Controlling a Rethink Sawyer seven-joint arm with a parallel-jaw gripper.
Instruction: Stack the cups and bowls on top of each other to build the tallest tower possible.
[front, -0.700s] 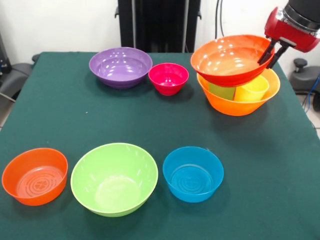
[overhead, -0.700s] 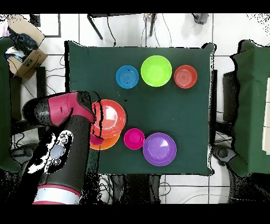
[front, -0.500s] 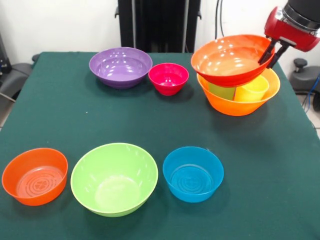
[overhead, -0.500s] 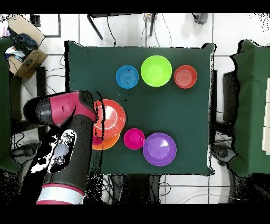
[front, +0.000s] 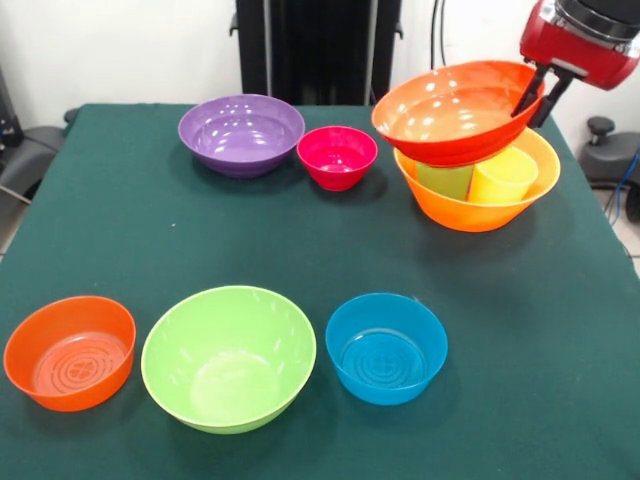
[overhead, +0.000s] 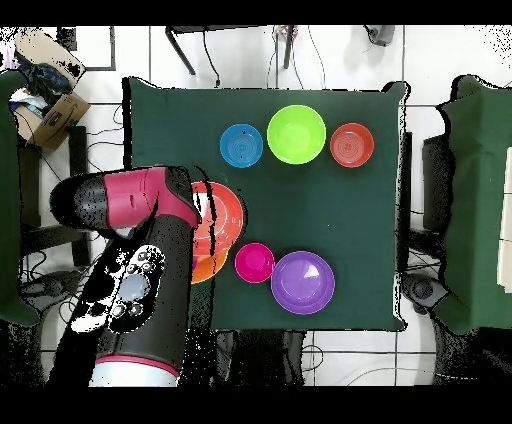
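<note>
My gripper (front: 538, 100) is shut on the right rim of the wide red-orange bowl (front: 455, 110) and holds it tilted above the big orange bowl (front: 480, 208) at the table's far right. A green cup (front: 444, 180) and a yellow cup (front: 502, 177) stand inside the big orange bowl; the purple cup is out of view. In the overhead view the arm covers the left part of the red-orange bowl (overhead: 222, 215) and the big orange bowl (overhead: 206, 268). The purple bowl (front: 241, 133), small pink bowl (front: 337, 156), small orange bowl (front: 69, 351), big lime green bowl (front: 228, 356) and small blue bowl (front: 386, 347) stand apart on the table.
The green table (front: 160, 240) has its right edge close beside the big orange bowl. A black stand (front: 318, 50) rises behind the table's far edge. In the overhead view a cardboard box (overhead: 52, 118) sits off the table at upper left.
My gripper has lifted the red-orange bowl a little higher and slightly left above the big orange bowl. The other bowls have not moved.
</note>
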